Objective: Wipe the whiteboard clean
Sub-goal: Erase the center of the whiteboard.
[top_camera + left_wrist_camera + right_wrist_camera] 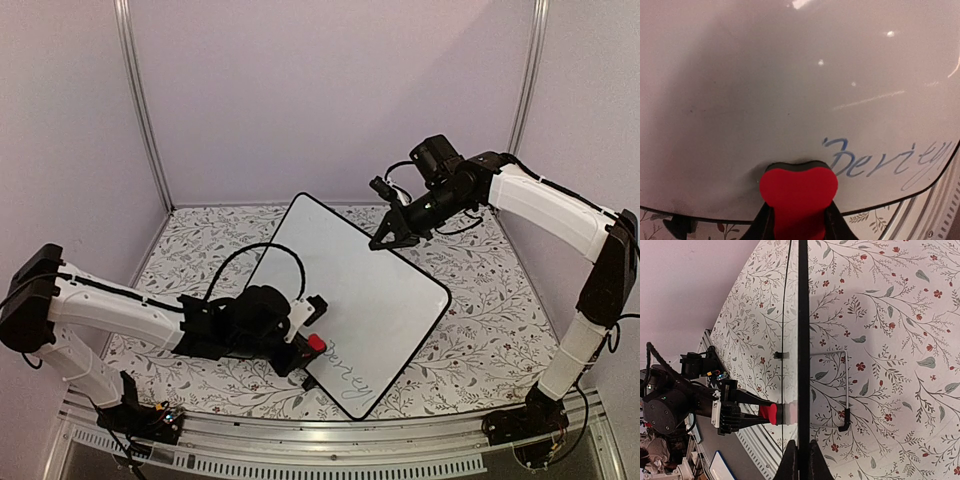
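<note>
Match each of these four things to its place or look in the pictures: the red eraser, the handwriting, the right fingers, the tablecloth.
Things:
1. red eraser
2. handwriting
3. right fingers
4. tablecloth

Places or looks:
A. clamped on the far edge of the whiteboard
B. floral print
C. held by the left fingers, pressed against the board
D. blue, near the board's near edge

Pairs: 1-C, 2-D, 3-A, 4-B
</note>
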Action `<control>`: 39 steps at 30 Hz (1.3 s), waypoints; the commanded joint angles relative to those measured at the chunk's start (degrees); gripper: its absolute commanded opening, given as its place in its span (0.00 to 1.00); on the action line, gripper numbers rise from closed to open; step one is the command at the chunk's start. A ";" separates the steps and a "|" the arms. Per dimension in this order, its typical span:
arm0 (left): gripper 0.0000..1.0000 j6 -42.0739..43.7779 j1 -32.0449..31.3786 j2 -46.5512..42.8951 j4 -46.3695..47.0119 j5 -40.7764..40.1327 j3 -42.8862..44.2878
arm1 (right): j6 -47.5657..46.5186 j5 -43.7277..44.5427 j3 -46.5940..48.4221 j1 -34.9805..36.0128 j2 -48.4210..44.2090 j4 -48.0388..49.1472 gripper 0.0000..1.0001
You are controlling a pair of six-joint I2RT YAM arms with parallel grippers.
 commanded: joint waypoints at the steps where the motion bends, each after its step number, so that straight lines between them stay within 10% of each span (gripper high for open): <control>1: 0.00 -1.66 -0.39 1.15 -2.97 0.54 -2.47 | -2.30 -1.63 -0.63 2.25 1.78 -2.87 0.00; 39: 0.00 3.73 -1.03 4.07 -6.05 0.24 5.77 | -2.30 -1.63 -0.63 2.25 1.51 -2.85 0.00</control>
